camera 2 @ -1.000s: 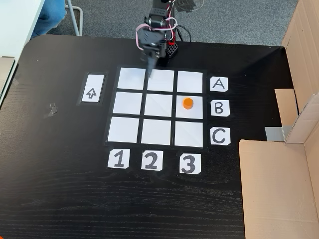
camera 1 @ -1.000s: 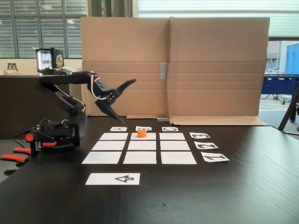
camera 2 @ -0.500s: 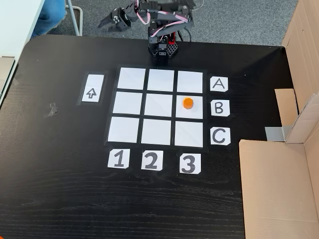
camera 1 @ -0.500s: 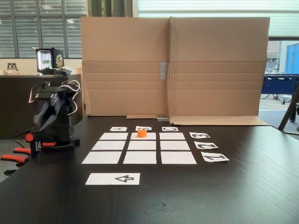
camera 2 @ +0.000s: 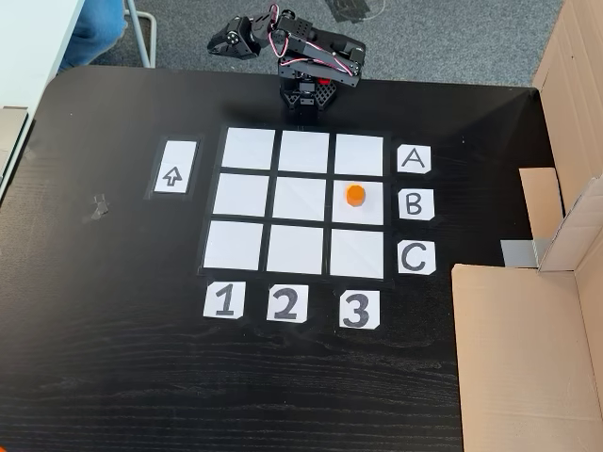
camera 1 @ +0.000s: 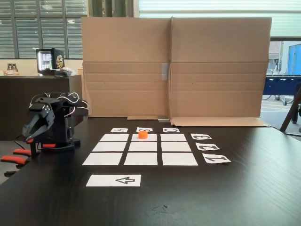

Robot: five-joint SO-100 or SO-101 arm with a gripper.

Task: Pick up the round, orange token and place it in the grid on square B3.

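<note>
We see the gripper (camera 1: 32,134) folded back over the arm's base at the counter (camera 2: 113,358) edge, well apart from the grid (camera 2: 240,195); its jaws are shut. The orange token (camera 2: 354,195) sits flat on square B3 (camera 2: 363,212), in line with card B (camera 2: 415,204) and above card 3 (camera 2: 356,310). Being round, it points no way.

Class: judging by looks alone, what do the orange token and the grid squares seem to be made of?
The token: probably plastic, given its bright uniform orange and smooth, moulded look. The grid squares: apparently matte white paper, lying flat and thin on the dark table, showing no gloss.
</note>
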